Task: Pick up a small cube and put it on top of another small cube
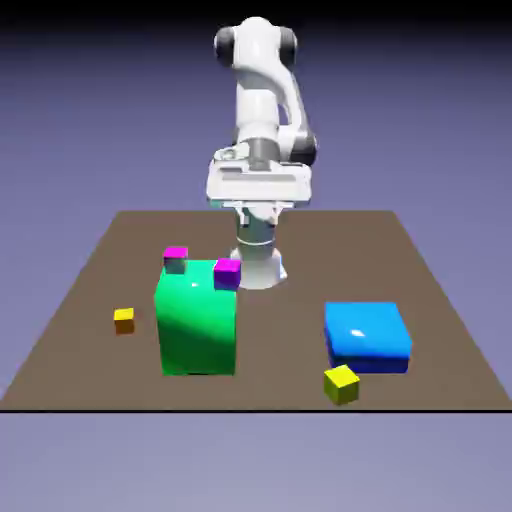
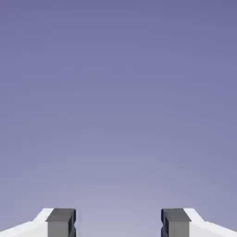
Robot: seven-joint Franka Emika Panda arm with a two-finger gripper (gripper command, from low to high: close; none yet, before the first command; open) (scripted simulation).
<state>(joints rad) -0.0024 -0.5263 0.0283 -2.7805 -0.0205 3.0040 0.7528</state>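
Two grey fingertips [image 2: 61, 223] stood well apart at the bottom of the hand view, with nothing but plain blue-violet backdrop between them, so the gripper [image 2: 118, 224] was spread wide and held nothing. In the exterior view the white arm [image 1: 262, 110] was folded up high over the far edge of the brown table [image 1: 90, 270], its hand well above every block. The small lemon-yellow cube [image 1: 341, 384] lay near the table's front edge, toward the exterior view's right, just in front of the flat blue block [image 1: 367, 336] and slightly turned. A big green block [image 1: 197, 318] stood left of the middle, with two magenta-topped small cubes [image 1: 176, 259] close to its far top edge. An amber small cube [image 1: 123, 320] sat alone to the left of the green block.
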